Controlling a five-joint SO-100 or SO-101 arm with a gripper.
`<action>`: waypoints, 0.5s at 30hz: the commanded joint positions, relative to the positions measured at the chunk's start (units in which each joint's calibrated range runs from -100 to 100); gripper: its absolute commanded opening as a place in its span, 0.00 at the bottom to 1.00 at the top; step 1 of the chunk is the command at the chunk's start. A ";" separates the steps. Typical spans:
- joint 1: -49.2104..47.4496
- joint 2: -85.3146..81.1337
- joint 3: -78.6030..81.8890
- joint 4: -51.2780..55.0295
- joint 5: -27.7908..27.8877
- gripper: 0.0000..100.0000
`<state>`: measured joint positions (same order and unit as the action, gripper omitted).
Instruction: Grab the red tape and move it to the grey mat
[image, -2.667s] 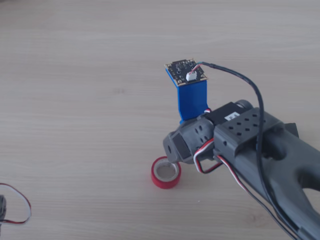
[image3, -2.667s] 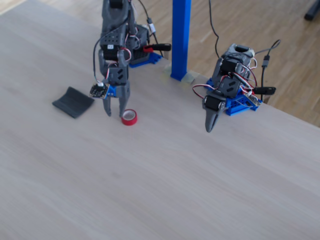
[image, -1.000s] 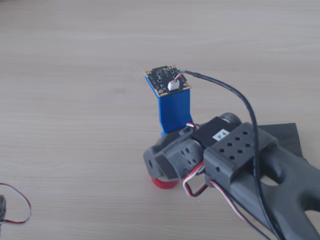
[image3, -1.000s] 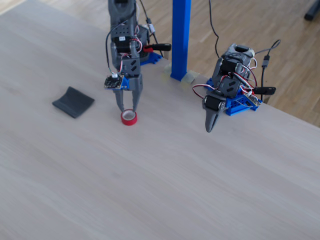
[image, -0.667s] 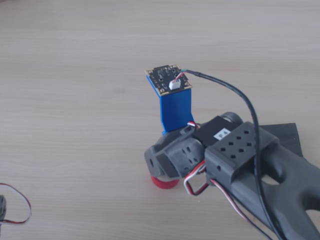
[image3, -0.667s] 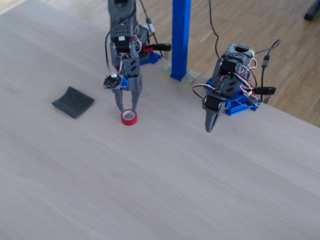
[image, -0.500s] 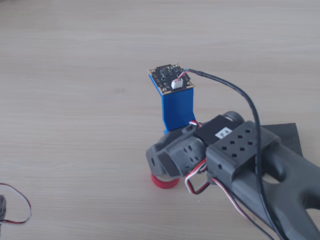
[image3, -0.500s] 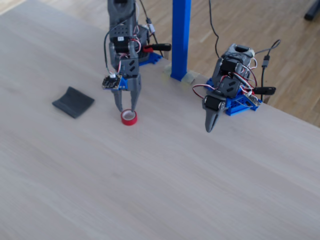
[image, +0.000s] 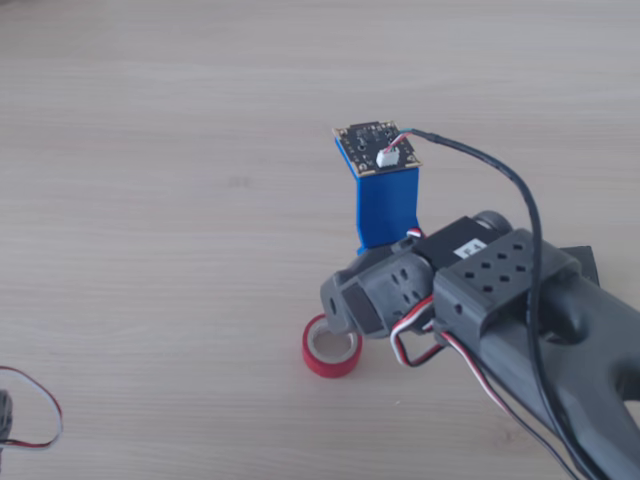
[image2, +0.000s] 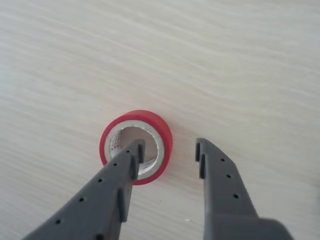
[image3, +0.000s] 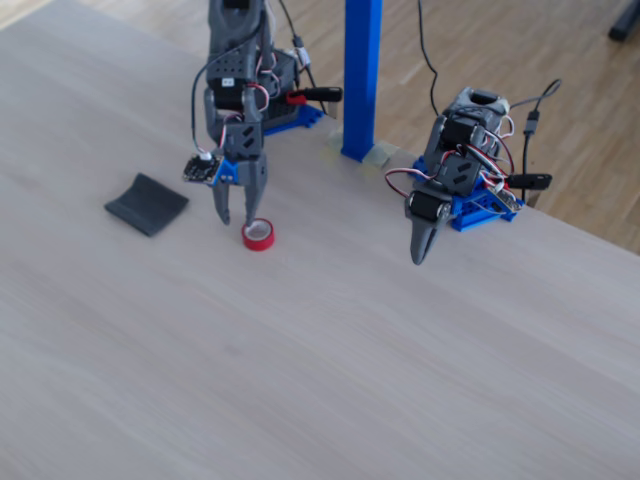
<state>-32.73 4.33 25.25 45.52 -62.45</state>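
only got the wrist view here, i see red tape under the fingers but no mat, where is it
Observer: In the fixed view the grey mat lies flat on the table, to the left of the red tape, apart from it.

Operator: is the end effector down at the tape or still high

Observer: The end effector is open and low over the roll in the fixed view; one finger points into the core, the other is outside on the mat side.

Operator: anything else nearby i could hit

Observer: A second arm sits to the right of the tape in the fixed view, well clear, and a blue post stands behind.
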 joint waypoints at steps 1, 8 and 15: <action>0.36 0.03 -0.26 -0.65 -0.23 0.16; 0.63 3.93 -0.71 -0.65 -0.34 0.16; 1.08 6.42 -1.16 -0.74 -0.34 0.16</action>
<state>-32.23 10.66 25.16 45.52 -62.45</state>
